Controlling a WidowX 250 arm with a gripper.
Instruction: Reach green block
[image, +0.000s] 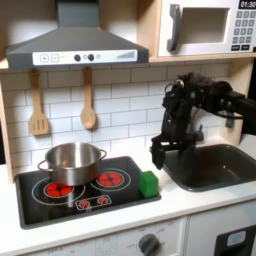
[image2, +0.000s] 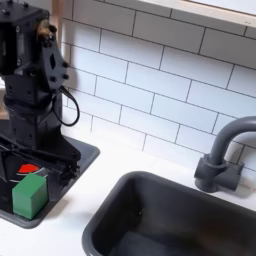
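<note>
1. Clearly, the green block (image: 149, 183) (image2: 30, 194) is seen on the stove's (image: 60, 205) corner nearest the sink (image: 220, 165) (in both exterior views).
2. The claw (image: 158, 152) is held just above it; its opening cannot be told.
3. A steel pot (image: 72, 162) is set at the back of the stove in the first exterior view.

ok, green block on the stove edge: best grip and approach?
Probably top-down, closing across two opposite side faces of the green block. It is a small cube sitting flat at the stovetop's corner nearest the sink, so the flat parallel sides suit the pads. The steel pot stands apart. The gripper hangs just above, toward the first exterior view's right.
</note>
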